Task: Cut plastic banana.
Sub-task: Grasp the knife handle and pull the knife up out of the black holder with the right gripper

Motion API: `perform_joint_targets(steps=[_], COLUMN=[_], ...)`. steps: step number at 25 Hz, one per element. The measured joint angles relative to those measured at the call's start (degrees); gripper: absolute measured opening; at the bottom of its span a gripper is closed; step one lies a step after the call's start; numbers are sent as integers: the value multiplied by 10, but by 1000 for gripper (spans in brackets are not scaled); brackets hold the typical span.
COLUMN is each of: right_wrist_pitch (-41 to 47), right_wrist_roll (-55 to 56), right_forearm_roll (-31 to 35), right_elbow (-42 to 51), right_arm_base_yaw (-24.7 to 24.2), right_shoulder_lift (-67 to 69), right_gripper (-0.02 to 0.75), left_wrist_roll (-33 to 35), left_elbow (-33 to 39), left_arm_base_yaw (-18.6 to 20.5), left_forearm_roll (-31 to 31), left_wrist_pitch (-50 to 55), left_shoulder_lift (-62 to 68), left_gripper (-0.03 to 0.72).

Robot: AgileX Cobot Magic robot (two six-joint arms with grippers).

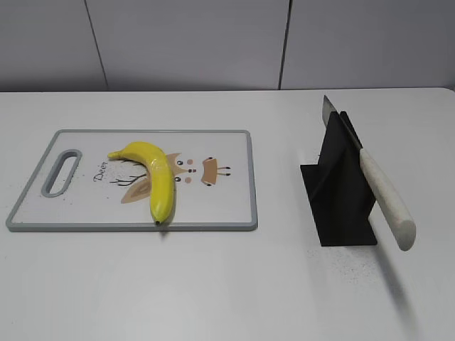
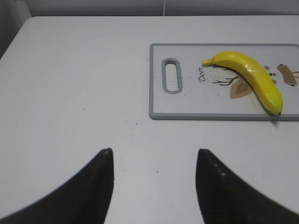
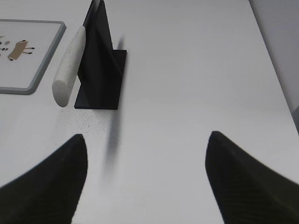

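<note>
The plastic banana lies whole on a white cutting board with a grey rim and a deer print; it also shows in the left wrist view. A knife with a white handle rests slanted in a black stand, handle toward the front; it shows in the right wrist view too. My left gripper is open and empty above bare table, left of and nearer than the board. My right gripper is open and empty, near and to the right of the stand. Neither gripper shows in the exterior view.
The table is white with fine dark specks. The board has a grey handle slot at its left end. A grey panelled wall runs behind the table's far edge. The table's right edge shows in the right wrist view.
</note>
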Motion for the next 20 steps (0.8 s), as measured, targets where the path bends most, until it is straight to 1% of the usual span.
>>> perform_joint_targets(steps=[2,4,8,10,14,20], right_wrist_pitch=[-1,-1,-1,0,0,-1], right_wrist_roll=[0,0,0,0,0,0], right_forearm_roll=[0,0,0,0,0,-5], right_elbow=[0,0,0,0,0,-7], right_arm_base_yaw=[0,0,0,0,0,0], right_shoulder_lift=[0,0,0,0,0,0], right_gripper=[591,591,591,591,591,591], left_wrist_roll=[0,0,0,0,0,0], left_elbow=[0,0,0,0,0,0], left_arm_base_yaw=[0,0,0,0,0,0], left_forearm_roll=[0,0,-2,-2,-2,0], left_wrist_pitch=[0,0,0,0,0,0], left_shoulder_lift=[0,0,0,0,0,0], left_gripper=[530,548,652,676,684,659])
